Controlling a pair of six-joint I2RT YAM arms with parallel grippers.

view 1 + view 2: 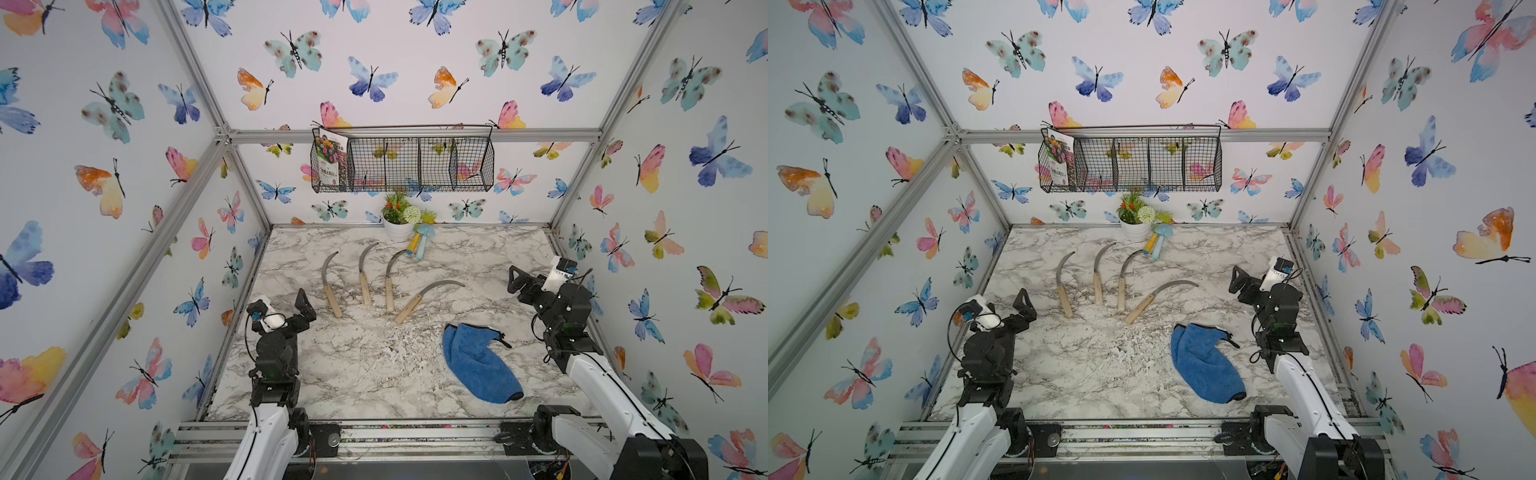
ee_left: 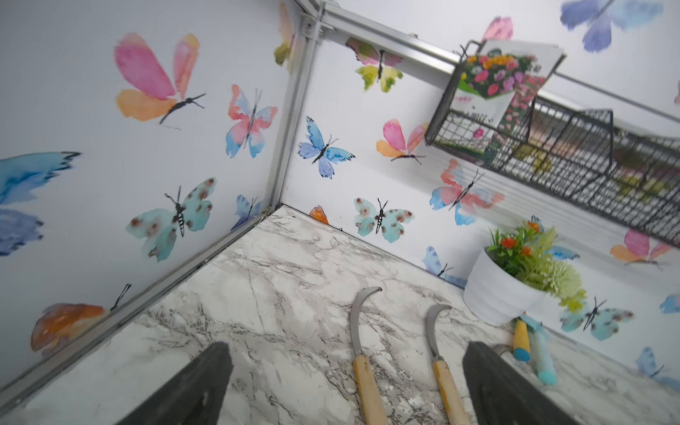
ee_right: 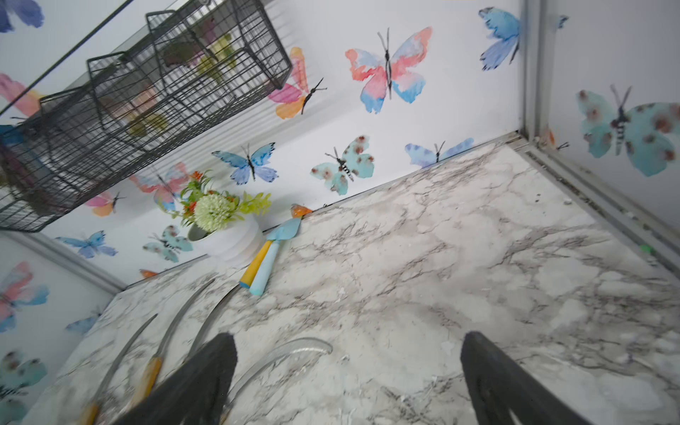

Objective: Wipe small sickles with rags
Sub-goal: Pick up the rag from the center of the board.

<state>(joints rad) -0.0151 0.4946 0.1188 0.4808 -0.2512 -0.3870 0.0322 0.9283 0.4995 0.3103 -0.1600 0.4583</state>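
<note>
Several small sickles lie side by side on the marble table, with grey curved blades pointing to the back wall and pale wooden handles toward me: sickle, sickle, sickle and a slanted sickle. In both top views a blue rag lies crumpled at the front right. My left gripper hovers open just left of the sickles, with two handles between its fingers' lines. My right gripper stands open at the right, beyond the slanted sickle's blade. Neither holds anything.
A white flower pot stands at the back wall, with yellow and light-blue garden tools beside it, close to a blade tip. A black wire basket holding a flower booklet hangs above. White crumbs litter the table's middle.
</note>
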